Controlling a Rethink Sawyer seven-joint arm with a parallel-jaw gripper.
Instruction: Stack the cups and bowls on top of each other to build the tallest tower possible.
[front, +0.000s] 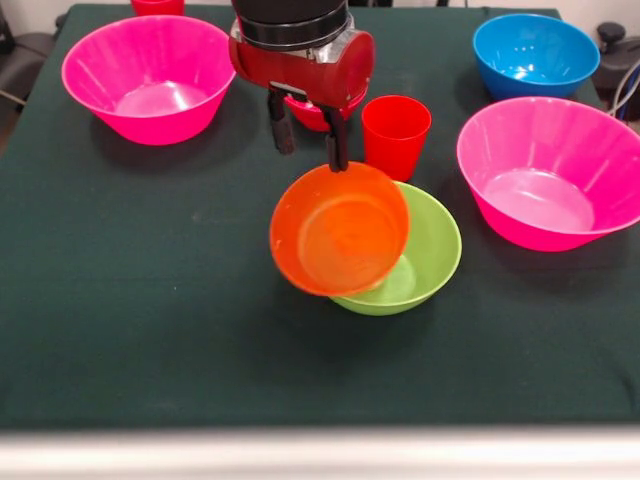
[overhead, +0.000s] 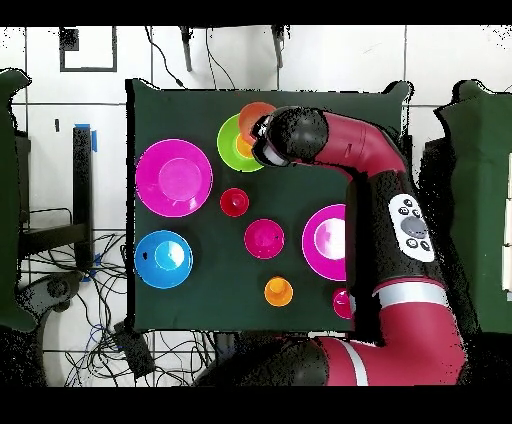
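orange bowl released over lime-green bowl – placement step

i have the gripper (front: 308, 140) open just above the rim of the orange bowl (front: 340, 230). the bowl is tilted, its opening facing the front cam, above the lime-green bowl (front: 432, 250). in the overhead view the orange bowl (overhead: 256, 112) overlaps the green one's (overhead: 228, 140) far edge. a red cup (front: 396, 135) stands just behind. i can't see a yellow cup in the green bowl; prob. hidden by the orange one.

procedure for such a placement, in my judgement: level the bowl first, centre it over the green bowl, lower slowly, release only once seated. risk: a tilted drop would slide off and nudge the red cup.
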